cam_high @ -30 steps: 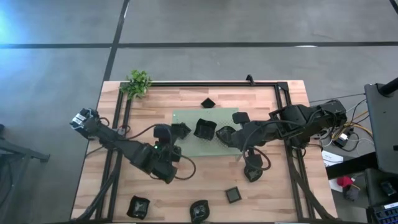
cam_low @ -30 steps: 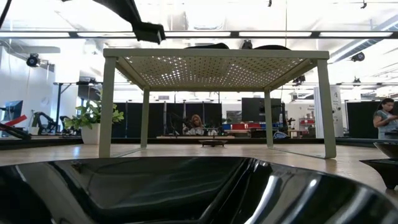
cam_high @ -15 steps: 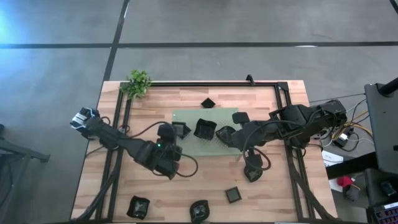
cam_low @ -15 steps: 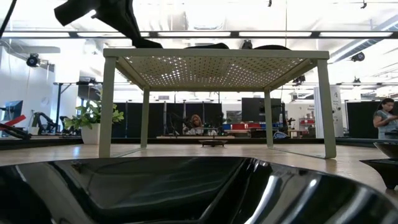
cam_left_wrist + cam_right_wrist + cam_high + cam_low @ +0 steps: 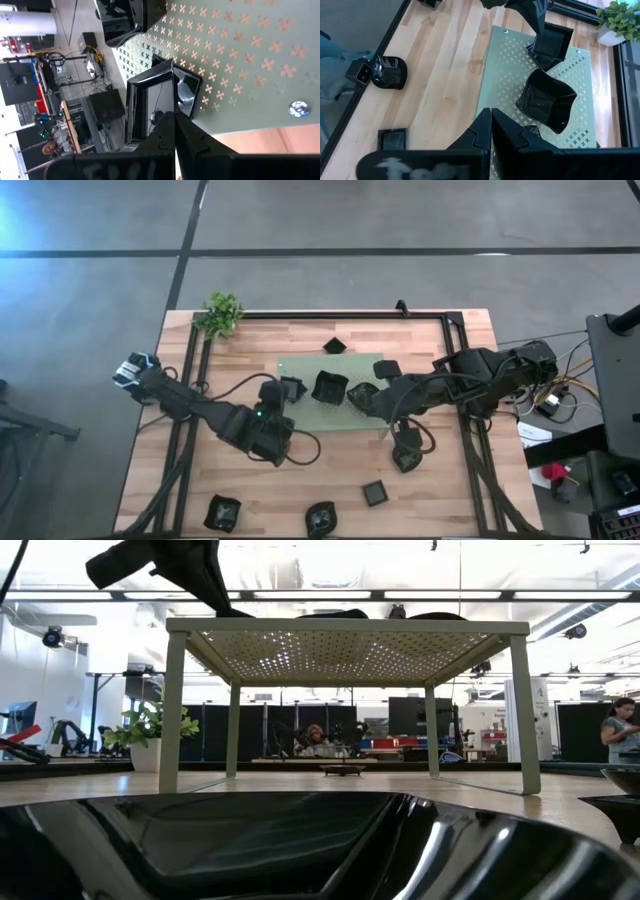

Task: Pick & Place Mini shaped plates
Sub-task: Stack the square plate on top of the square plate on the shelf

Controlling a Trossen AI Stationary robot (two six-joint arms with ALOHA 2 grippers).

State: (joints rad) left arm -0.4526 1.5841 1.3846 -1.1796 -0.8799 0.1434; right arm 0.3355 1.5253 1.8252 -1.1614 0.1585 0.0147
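Note:
A small square black plate (image 5: 293,387) is at the left edge of the raised light green mat (image 5: 305,415), and my left gripper (image 5: 282,391) is shut on it. Two more black plates (image 5: 329,387) (image 5: 362,393) sit on the mat. One of them is at its right edge. My right gripper (image 5: 375,402) hangs shut, with nothing in it, high above the mat's right part. In the right wrist view its fingers (image 5: 491,120) touch nothing. My left gripper pinches one side wall of the square plate (image 5: 173,92) between its two fingers, beside a corner. The fingers slant down from the table's left. The plate is tilted, its underside at the mat's left edge. Whether it rests there I cannot tell.
Several black plates lie on the bare wood: one beyond the mat (image 5: 334,346), one under the right arm (image 5: 406,455), and three along the near edge (image 5: 374,493) (image 5: 320,518) (image 5: 222,512). A small plant (image 5: 222,313) stands at the far left corner. One plate (image 5: 300,850) fills the low view's foreground.
My left gripper has moved toward the mat and down, rolling about its own line, still shut on the square plate. The plate has come down from above the mat's left edge to the level of the mat's top.

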